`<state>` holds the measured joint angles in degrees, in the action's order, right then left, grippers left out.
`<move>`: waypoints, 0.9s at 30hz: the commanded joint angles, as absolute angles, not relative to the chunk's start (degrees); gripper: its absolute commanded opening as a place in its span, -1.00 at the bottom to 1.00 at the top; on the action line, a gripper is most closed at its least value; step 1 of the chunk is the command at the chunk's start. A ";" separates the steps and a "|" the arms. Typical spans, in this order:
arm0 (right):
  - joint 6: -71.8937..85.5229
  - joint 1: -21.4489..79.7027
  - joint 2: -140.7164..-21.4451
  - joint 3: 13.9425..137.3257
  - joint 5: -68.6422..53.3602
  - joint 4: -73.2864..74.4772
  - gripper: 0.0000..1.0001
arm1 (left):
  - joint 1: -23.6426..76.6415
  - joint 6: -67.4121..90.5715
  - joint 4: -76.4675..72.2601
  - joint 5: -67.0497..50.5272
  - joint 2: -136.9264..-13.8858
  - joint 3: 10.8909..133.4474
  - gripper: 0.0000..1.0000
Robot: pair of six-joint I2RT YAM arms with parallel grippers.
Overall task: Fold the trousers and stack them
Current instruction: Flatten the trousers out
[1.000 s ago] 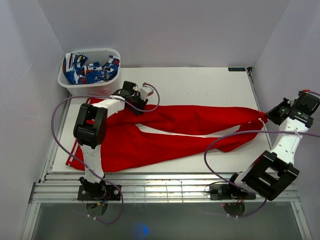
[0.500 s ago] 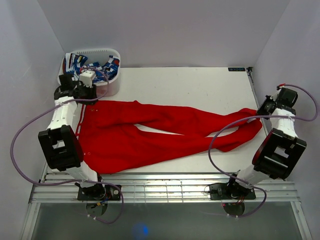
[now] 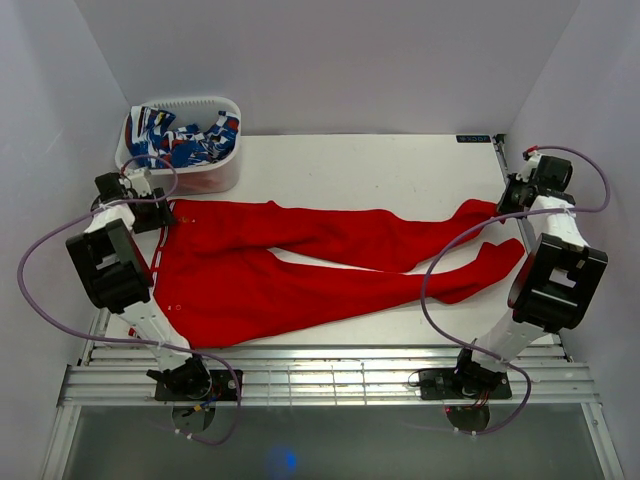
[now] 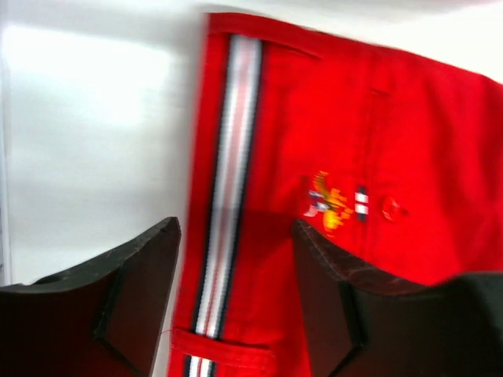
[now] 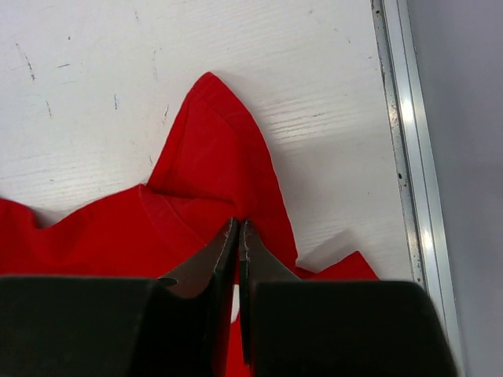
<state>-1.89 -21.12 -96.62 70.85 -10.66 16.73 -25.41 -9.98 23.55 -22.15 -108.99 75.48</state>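
Note:
The red trousers (image 3: 300, 260) lie spread across the white table (image 3: 380, 170), waistband at the left and both legs running right. My left gripper (image 3: 156, 212) hangs over the waistband's far left corner. In the left wrist view it (image 4: 236, 236) is open, its fingers (image 4: 137, 267) either side of the striped waistband (image 4: 228, 157). My right gripper (image 3: 506, 200) is at the far leg's end by the right edge. In the right wrist view it (image 5: 238, 225) is shut, its tips pinching the red leg end (image 5: 212, 157).
A white basket (image 3: 195, 178) holding blue-white-red patterned cloth (image 3: 180, 140) stands at the table's far left corner, just behind my left gripper. A metal rail (image 5: 401, 118) runs along the table's right edge. Purple cables loop from both arms over the front corners.
My left arm swung from the top of the far leg out to the left edge, and the waist now lies flat. My right arm moved back with the leg end, and the legs are stretched out.

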 commanded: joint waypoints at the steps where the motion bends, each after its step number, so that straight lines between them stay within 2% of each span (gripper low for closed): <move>1: -6.14 -20.83 -98.17 73.91 -11.69 18.45 -0.85 | -26.37 -4.22 16.44 -22.33 -108.62 75.24 0.51; 8: -9.31 -19.78 -100.63 75.41 -14.41 21.09 -0.85 | -26.89 1.65 10.20 -24.34 -111.52 73.04 0.53; 12: -11.07 -18.99 -102.48 77.08 -15.38 23.46 -0.85 | -27.16 3.86 8.00 -32.59 -112.24 71.20 0.48; 14: -11.77 -18.72 -103.27 77.60 -15.12 23.90 -0.85 | -27.25 4.48 7.04 -32.70 -112.32 69.96 0.41; 16: -12.48 -18.55 -103.71 77.78 -14.77 24.08 -0.85 | -27.77 5.36 6.59 -32.96 -112.15 69.35 0.26; 17: -12.74 -18.54 -103.80 78.04 -14.50 24.17 -0.85 | -28.64 5.88 6.33 -32.87 -112.06 68.65 0.05; 19: -13.45 -18.54 -104.15 78.31 -14.07 24.35 -0.85 | -30.05 7.29 5.63 -33.05 -111.01 67.94 -0.19; 20: -13.80 -18.46 -104.24 78.48 -13.45 24.35 -0.85 | -31.71 7.56 5.36 -33.13 -110.48 67.42 -0.45; 23: -14.59 -18.46 -104.68 78.84 -12.40 23.73 -0.85 | -35.40 7.56 4.40 -31.48 -107.67 66.62 -0.94; 24: -14.94 -18.46 -104.85 79.27 -12.22 23.73 -0.85 | -36.12 7.21 4.39 -30.86 -107.32 66.80 -1.00; 27: -15.73 -18.19 -106.17 79.98 -11.08 23.64 -0.85 | -38.93 5.10 5.45 -28.67 -106.70 68.98 -1.00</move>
